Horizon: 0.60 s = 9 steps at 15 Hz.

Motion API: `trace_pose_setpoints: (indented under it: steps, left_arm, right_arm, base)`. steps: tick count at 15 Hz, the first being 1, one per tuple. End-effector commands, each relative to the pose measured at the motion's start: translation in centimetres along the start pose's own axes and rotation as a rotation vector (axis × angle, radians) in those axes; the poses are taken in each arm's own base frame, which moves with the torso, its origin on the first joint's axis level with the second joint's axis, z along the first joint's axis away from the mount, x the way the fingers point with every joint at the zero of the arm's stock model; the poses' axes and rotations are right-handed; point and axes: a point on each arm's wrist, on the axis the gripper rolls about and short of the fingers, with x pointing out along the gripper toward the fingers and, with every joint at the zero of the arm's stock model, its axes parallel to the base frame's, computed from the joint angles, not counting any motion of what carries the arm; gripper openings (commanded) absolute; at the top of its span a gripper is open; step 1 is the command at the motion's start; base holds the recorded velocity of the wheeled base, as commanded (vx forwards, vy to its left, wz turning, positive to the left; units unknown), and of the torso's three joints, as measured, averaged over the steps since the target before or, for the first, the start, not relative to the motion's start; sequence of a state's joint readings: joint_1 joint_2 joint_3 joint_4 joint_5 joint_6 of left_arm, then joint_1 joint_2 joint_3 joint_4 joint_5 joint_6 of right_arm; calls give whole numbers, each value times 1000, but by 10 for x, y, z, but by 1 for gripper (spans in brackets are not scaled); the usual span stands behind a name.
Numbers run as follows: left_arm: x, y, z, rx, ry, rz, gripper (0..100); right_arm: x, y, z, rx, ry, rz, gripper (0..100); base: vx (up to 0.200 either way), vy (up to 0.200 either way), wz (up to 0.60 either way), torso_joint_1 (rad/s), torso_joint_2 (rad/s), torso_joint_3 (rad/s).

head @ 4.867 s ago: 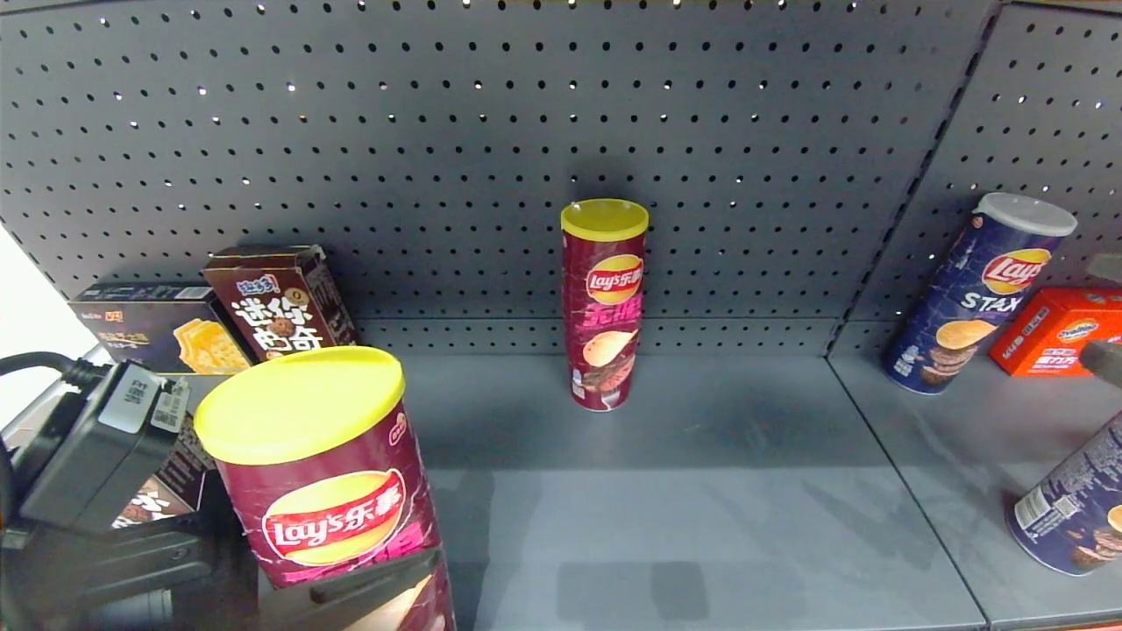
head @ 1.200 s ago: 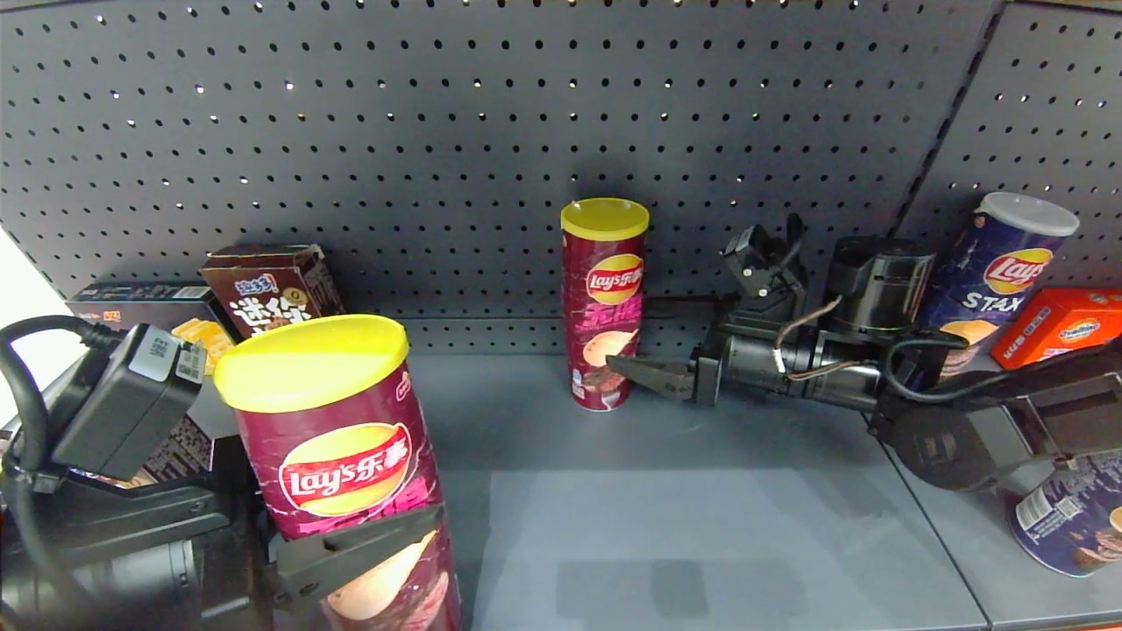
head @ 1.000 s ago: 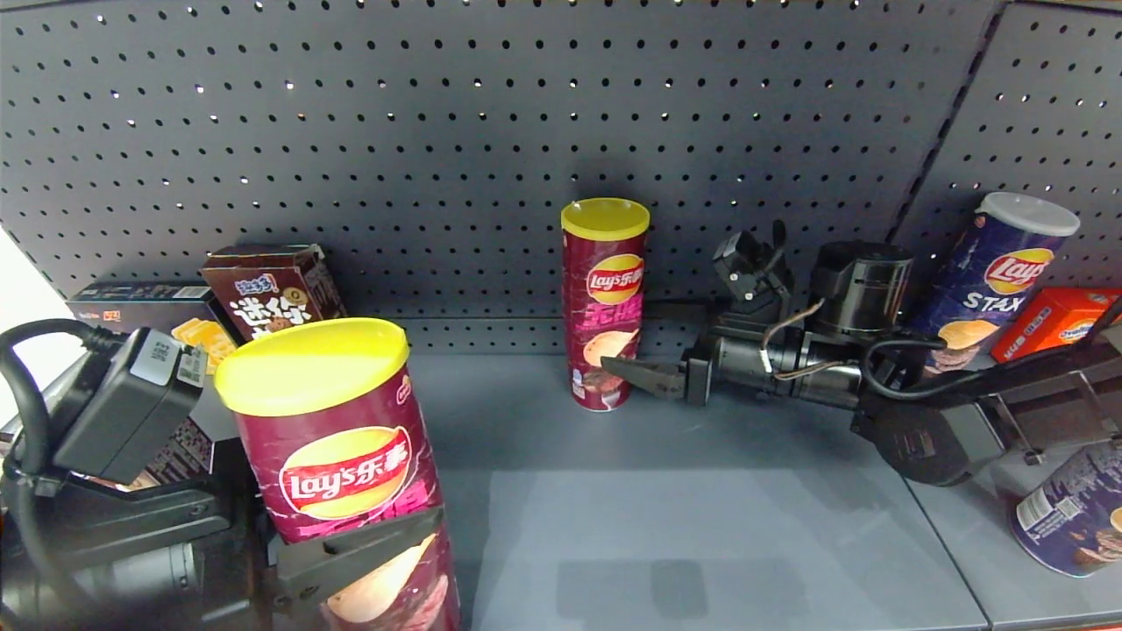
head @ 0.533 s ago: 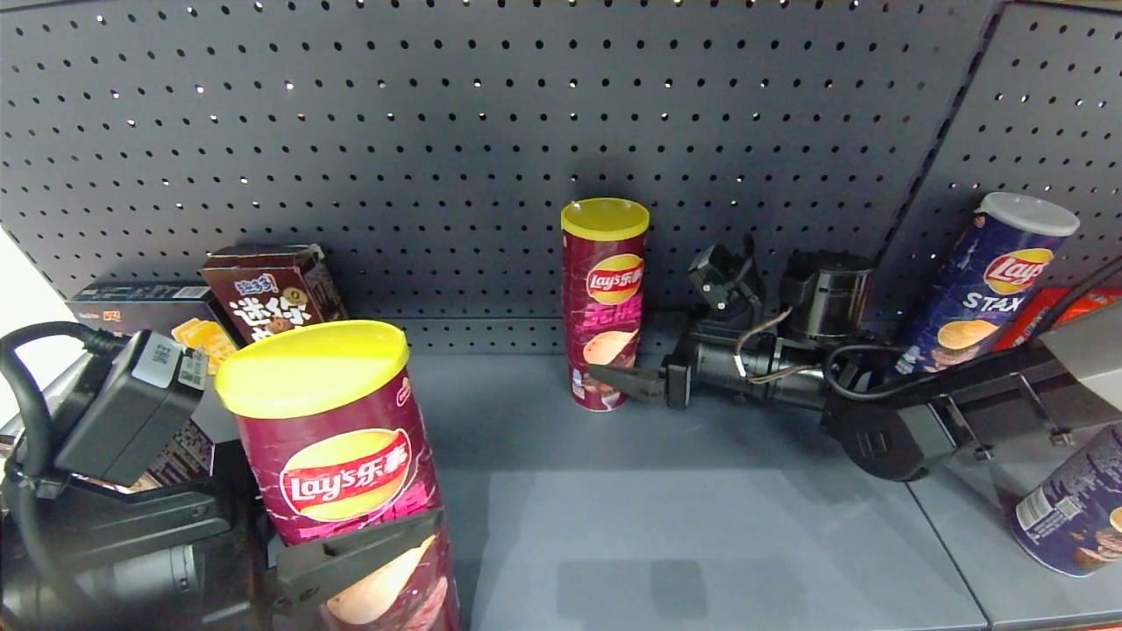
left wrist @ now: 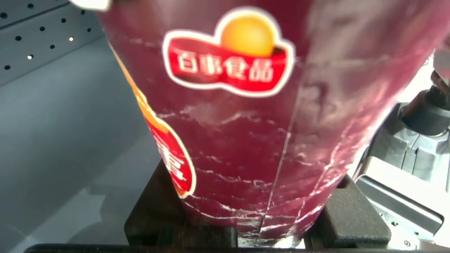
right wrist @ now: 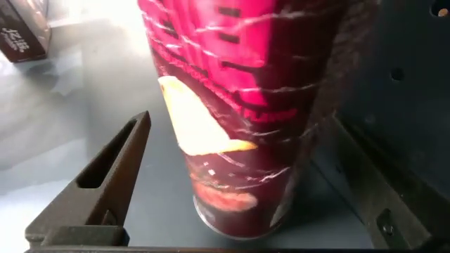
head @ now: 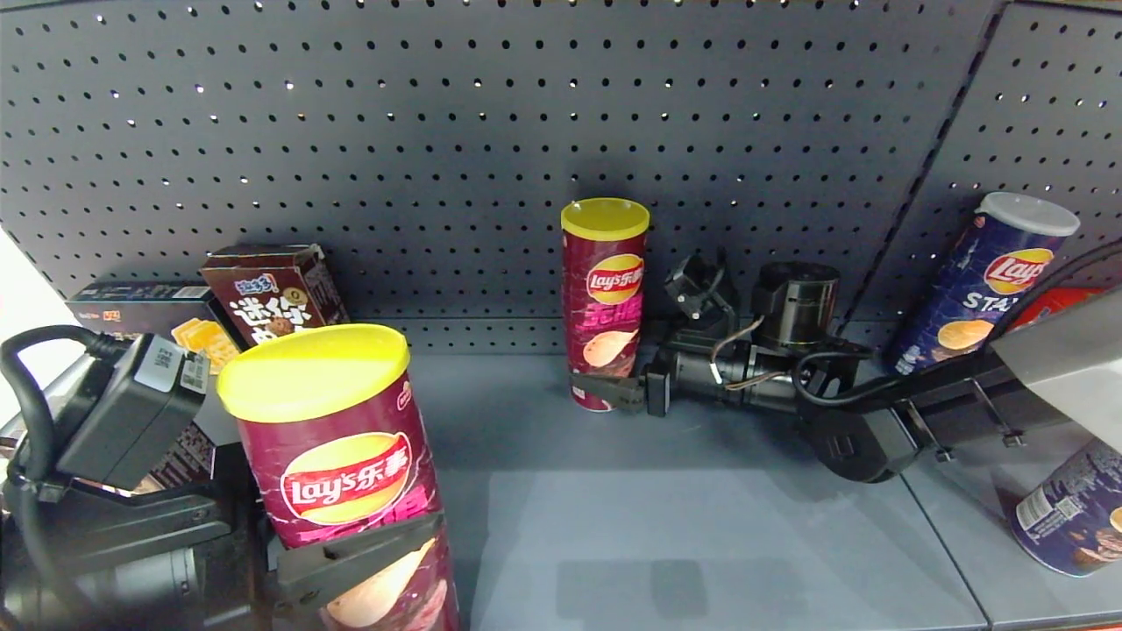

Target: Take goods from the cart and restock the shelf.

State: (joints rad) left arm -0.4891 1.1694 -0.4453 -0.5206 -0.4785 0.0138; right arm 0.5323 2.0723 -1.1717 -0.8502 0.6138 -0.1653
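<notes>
The held chip can (head: 337, 473), maroon with a yellow lid, stands upright in my left claw (head: 351, 561), low at the front left of the shelf (head: 701, 526). The claw pinches it low on the body, and the left wrist view shows the can's wall squeezed between the two fingers (left wrist: 162, 214). I judge this grip holds it plumb so it can go down flat on its base. Its twin, the standing chip can (head: 605, 302), is upright at the back of the shelf, just in front of the pegboard wall (head: 438, 131). My right claw (head: 605, 387) lies level along the shelf floor from the right, spread around that can's foot with one finger in front and the other behind. In the right wrist view, bare shelf shows between the near finger (right wrist: 105, 190) and the can, so nothing is pinched there. I take it this arm is placed to steady or shift that can and make a row. Bare shelf floor lies between the two cans and across the front middle, which is room enough to set mine down. On the left, a cookie box (head: 272, 294) and a cracker box (head: 158, 320) crowd close behind my left wrist. On the right, past the panel seam, a blue chip can (head: 982, 289) stands by the back wall. A second blue can (head: 1069, 508) stands near the front edge beside my right arm, and that is the side to mind.
</notes>
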Motion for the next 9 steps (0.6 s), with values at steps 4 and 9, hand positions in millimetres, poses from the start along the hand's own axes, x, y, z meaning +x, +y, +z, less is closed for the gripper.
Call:
trace_pose_setpoints:
  steps: [4,9]
  left_arm:
    - [0,0,0,0,-1,0,0]
    - [0,0,0,0,1,0,0]
  right_arm:
    - [6,-1,-6,4,3,2,0]
    - [-6,6,-2,7,10,0,0]
  base:
    - [0,0,0,0,0,0]
    - [0,0,0,0,0,0]
